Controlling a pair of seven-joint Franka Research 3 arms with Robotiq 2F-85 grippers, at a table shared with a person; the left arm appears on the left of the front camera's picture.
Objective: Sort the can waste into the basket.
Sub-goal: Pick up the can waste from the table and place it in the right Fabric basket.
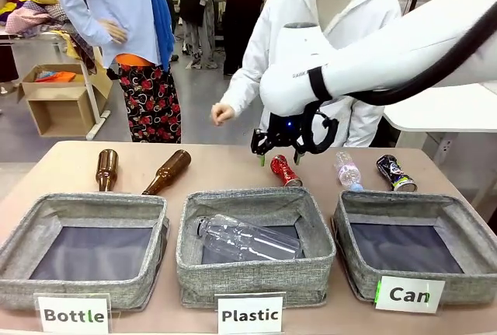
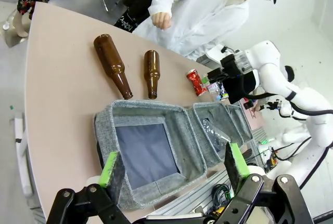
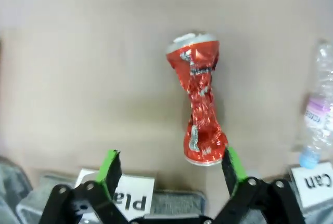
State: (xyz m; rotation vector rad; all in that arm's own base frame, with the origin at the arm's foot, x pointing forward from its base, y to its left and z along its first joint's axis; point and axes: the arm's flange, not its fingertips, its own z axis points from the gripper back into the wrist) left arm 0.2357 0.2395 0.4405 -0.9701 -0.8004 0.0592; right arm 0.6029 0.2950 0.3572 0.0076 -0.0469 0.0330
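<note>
while the right hand (image 3: 169,156) hangs open, crushed red can (image 3: 199,99) lying just ahead of it: likely light, thin-walled, slippery; best gripped across pinched waist.

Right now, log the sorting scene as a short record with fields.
red can: crushed, lying on table beyond Plastic basket
black can: lying on table beyond Can basket
Can basket: no cans visible inside
right end effector: open, above red can, not gripping
left end effector: open, facing Bottle basket
Plastic basket: holds one clear bottle
brown bottles: two, on table beyond Bottle basket
</note>
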